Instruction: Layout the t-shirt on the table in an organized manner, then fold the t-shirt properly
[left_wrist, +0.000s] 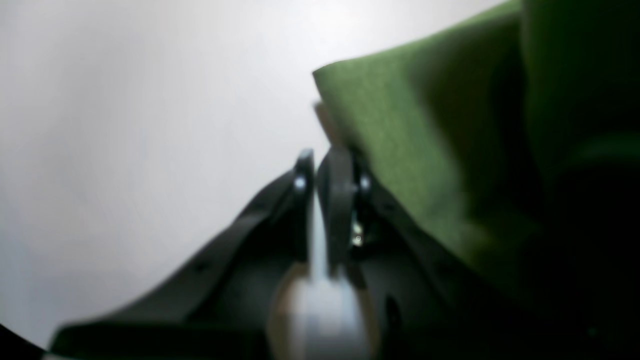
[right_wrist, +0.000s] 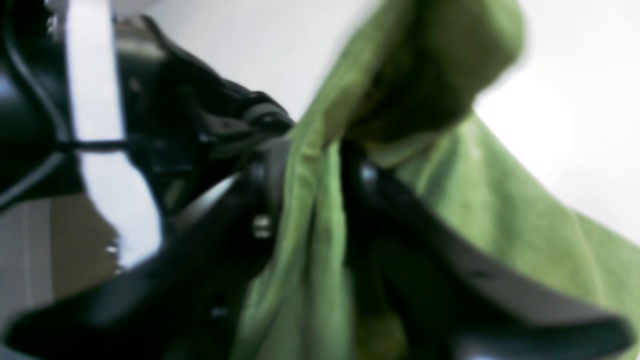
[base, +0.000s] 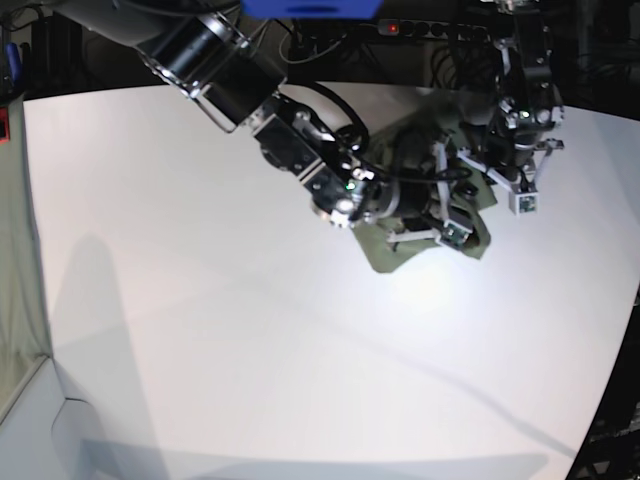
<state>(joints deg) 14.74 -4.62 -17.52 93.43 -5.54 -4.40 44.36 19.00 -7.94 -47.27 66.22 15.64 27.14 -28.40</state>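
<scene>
The olive-green t-shirt (base: 425, 195) lies bunched at the far right of the white table (base: 200, 300). My right gripper (base: 442, 222) reaches into the bunch from the left. In the right wrist view its jaws stand apart, with a fold of the t-shirt (right_wrist: 320, 200) hanging between the fingers (right_wrist: 367, 180). My left gripper (base: 497, 160) comes down at the shirt's far right side. Its fingers (left_wrist: 304, 172) are pressed together at a cloth edge, and the t-shirt (left_wrist: 400, 135) rises from the tips and drapes over the right finger. Both wrist views are blurred.
A black power strip (base: 420, 27) with a red light lies beyond the table's back edge. The table's curved edge (base: 612, 400) runs down the right side. A pale cloth strip (base: 15, 300) hangs at the left. The two arms are close together over the shirt.
</scene>
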